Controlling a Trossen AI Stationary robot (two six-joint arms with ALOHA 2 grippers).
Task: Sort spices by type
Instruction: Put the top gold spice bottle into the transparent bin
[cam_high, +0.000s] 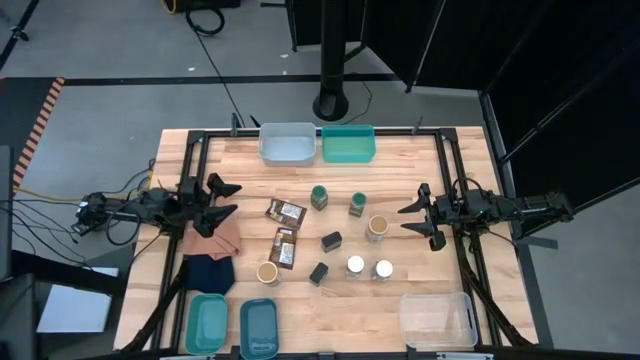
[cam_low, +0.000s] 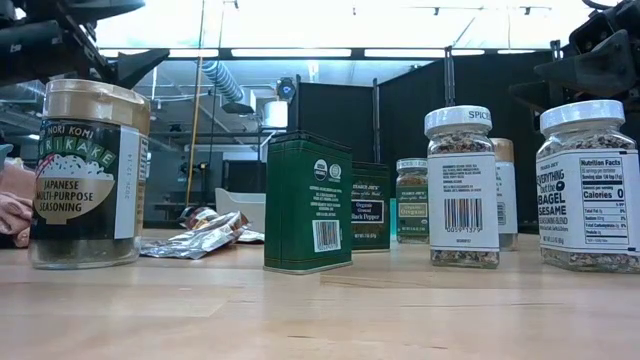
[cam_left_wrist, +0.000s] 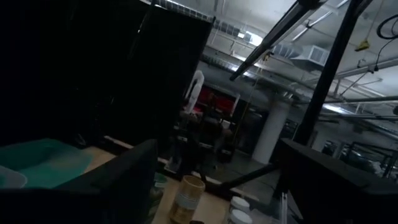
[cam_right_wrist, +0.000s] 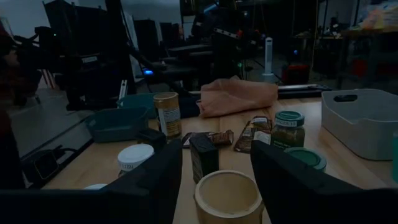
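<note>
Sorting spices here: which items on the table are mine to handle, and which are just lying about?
Job items:
green-lidded jars
white-lidded jars
tan-topped jars
black boxes
brown packets

Lying about:
brown cloth
dark blue cloth
bins at the table's edges

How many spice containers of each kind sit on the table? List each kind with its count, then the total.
Green-lidded jars: 2
White-lidded jars: 2
Tan-topped round jars: 2
Small black boxes: 2
Flat brown packets: 2
Total: 10
</note>
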